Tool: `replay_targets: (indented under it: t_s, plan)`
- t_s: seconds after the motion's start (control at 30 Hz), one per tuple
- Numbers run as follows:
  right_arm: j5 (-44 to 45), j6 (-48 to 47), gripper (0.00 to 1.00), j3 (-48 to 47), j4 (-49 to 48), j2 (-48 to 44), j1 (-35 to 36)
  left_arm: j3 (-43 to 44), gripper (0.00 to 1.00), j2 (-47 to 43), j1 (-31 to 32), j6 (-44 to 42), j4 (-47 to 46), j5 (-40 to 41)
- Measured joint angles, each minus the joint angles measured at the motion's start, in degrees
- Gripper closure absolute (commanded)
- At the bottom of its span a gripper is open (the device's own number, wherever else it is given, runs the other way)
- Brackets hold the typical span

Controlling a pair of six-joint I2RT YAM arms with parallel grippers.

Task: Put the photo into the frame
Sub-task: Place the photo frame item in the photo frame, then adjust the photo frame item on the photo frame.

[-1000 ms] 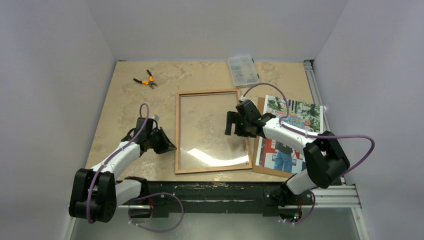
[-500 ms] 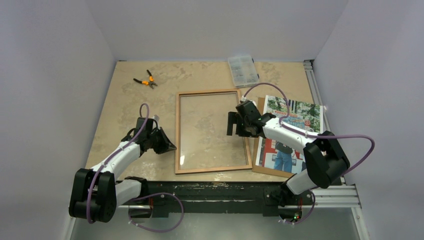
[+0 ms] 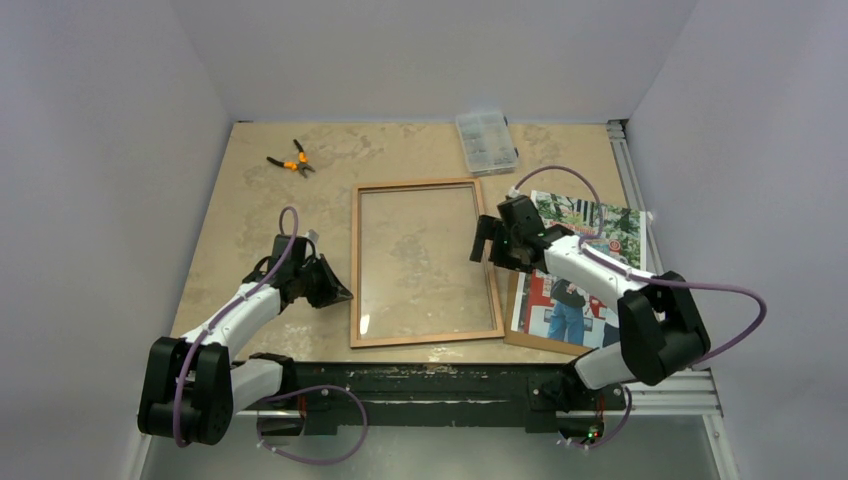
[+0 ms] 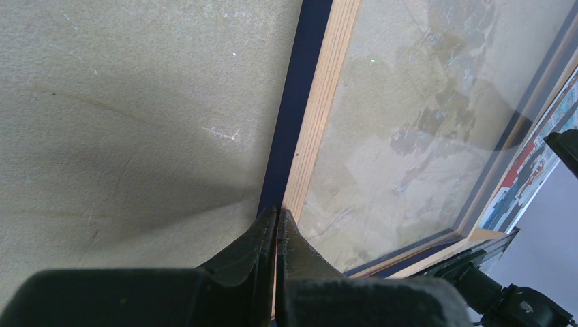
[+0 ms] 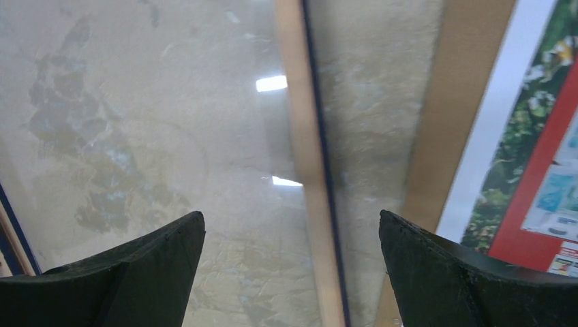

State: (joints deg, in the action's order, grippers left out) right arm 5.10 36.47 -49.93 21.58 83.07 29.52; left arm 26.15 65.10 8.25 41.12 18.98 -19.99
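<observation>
The frame lies flat mid-table with its wood-brown face up, and the tabletop shows through its clear pane. The photo lies face up to the frame's right, on a brown board. My left gripper is shut on nothing, its tips against the frame's left rail. My right gripper hangs open above the frame's right rail. Its fingers straddle that rail, touching nothing. The board and the photo lie just past its right finger.
Orange-handled pliers lie at the back left. A clear plastic organiser box sits behind the frame. A metal rail runs along the table's right edge, close to the photo. Walls close in on three sides.
My right gripper has moved right, from over the frame's pane to above its right rail, and opened slightly wider. The left arm and the frame have not moved.
</observation>
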Motion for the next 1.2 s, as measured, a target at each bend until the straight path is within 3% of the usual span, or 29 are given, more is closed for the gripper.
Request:
replay_targets:
  t_s: [0.13, 0.27, 0.5, 0.83, 1.2]
  plan:
    - [-3.96, -0.07, 0.15, 2.71, -1.20, -0.70, -6.78, 0.00, 0.99, 0.00, 0.00, 0.00, 0.00, 0.00]
    - [-7.72, -1.01, 0.40, 3.56, -1.70, -0.50, -10.45, 0.00, 0.99, 0.00, 0.00, -0.02, 0.00, 0.00]
    - [-14.27, -2.71, 0.73, 3.87, -4.59, 2.05, -13.07, 0.00, 0.99, 0.04, 0.00, -0.02, 0.00, 0.00]
    - [-17.97, -3.78, 0.75, 3.98, -5.99, 5.20, -13.35, 0.00, 1.00, 0.04, 0.00, -0.02, 0.00, -0.02]
    - [-18.75, -4.59, 0.72, 4.26, -7.52, 5.57, -13.55, 0.00, 1.00, 0.04, 0.00, -0.02, -0.02, -0.02]
